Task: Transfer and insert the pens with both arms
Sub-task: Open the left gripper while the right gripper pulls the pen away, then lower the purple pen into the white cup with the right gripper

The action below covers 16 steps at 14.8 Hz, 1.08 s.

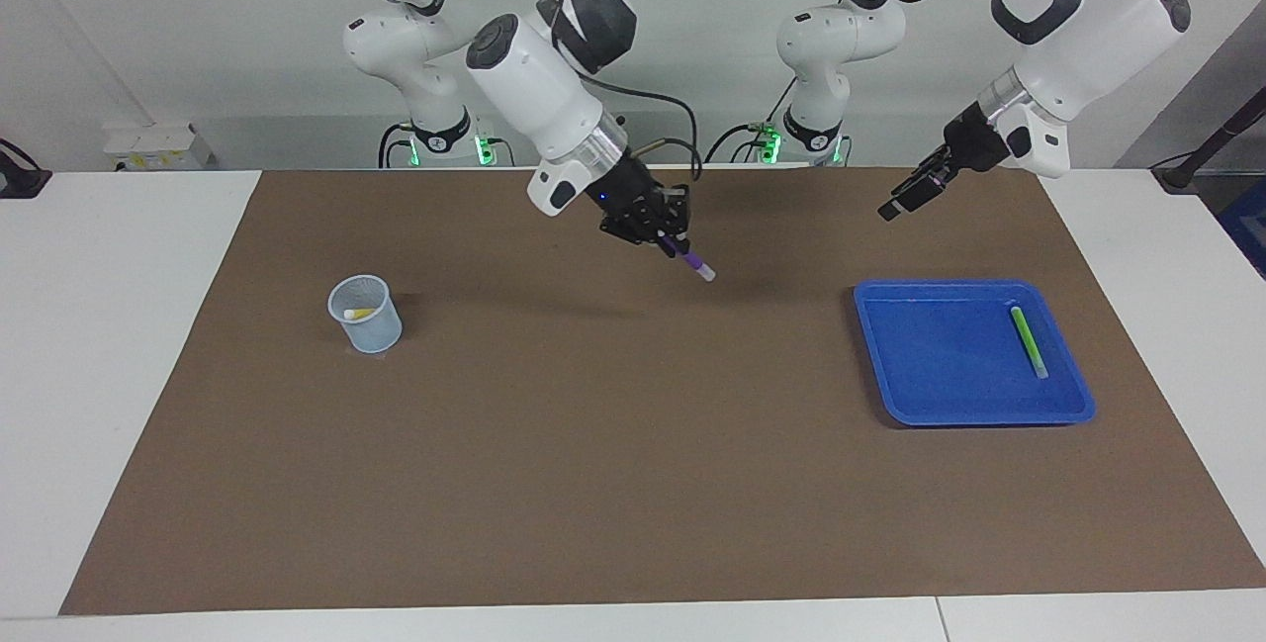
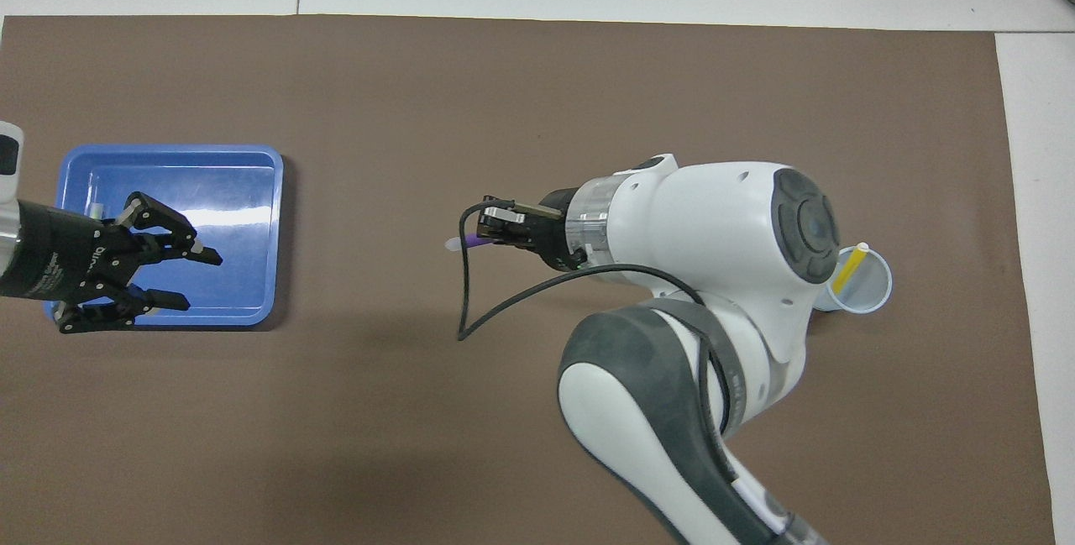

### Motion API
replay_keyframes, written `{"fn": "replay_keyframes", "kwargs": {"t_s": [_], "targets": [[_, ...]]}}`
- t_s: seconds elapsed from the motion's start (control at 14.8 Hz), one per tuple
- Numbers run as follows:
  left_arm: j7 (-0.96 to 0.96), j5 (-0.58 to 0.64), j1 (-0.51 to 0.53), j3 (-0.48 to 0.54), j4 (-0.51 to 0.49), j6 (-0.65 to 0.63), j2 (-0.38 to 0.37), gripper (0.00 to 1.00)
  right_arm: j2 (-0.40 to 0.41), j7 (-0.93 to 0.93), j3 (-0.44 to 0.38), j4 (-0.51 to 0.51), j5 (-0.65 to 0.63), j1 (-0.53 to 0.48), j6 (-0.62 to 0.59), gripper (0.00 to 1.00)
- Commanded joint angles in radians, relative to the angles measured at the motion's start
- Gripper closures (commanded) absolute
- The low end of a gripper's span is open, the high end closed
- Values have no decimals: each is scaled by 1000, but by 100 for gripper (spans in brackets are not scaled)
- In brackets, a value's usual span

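My right gripper [image 1: 669, 236] is shut on a purple pen [image 1: 694, 263] and hangs over the middle of the brown mat, the pen's pale end pointing down and toward the tray's side. From above, the purple pen [image 2: 467, 241] sticks out of the right gripper [image 2: 495, 232]. My left gripper [image 1: 893, 209] is open and empty in the air; in the overhead view the left gripper [image 2: 201, 281] is over the blue tray [image 2: 235, 167]. A green pen [image 1: 1029, 340] lies in the blue tray [image 1: 930, 365]. A yellow pen [image 2: 848, 268] stands in a pale cup [image 2: 873, 297].
The pale cup [image 1: 368, 327] with the yellow pen [image 1: 358, 313] stands on the mat toward the right arm's end. A brown mat [image 1: 593, 444] covers most of the white table. The right arm's cable [image 2: 470, 310] loops below its wrist.
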Motion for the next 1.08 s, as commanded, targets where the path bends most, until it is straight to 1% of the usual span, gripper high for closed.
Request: {"fn": "replay_keyframes", "kwargs": {"t_s": [0.0, 0.13, 0.2, 0.27, 0.4, 0.54, 0.61, 0.67, 0.81, 1.01], "targets": [[264, 70, 57, -4, -54, 10, -45, 40, -39, -99, 10, -30, -123, -107, -134, 100], [424, 124, 82, -4, -63, 28, -44, 40, -48, -221, 10, -30, -218, -196, -237, 100], [493, 151, 90, -4, -69, 51, -39, 40, -56, -287, 10, -30, -287, -246, -291, 100], [541, 170, 96, -4, -81, 80, -35, 40, -61, -353, 12, -32, -358, -292, -329, 100], [640, 216, 110, -4, -101, 134, -20, 40, -64, -483, 12, -32, -451, -381, -386, 100], [725, 254, 117, -4, -103, 163, 2, 40, -70, -602, 12, -44, -493, -475, -415, 100], [763, 270, 139, -4, -101, 187, 17, 40, -78, -661, 12, -47, -505, -519, -435, 100], [797, 277, 143, -4, -103, 212, 33, 40, -84, -709, 12, -49, -516, -550, -461, 100], [869, 326, 166, -4, -103, 276, 75, 40, -104, -742, 12, -61, -550, -599, -481, 100], [941, 351, 192, -4, -103, 377, 148, 40, -113, -737, 12, -98, -555, -630, -449, 100]]}}
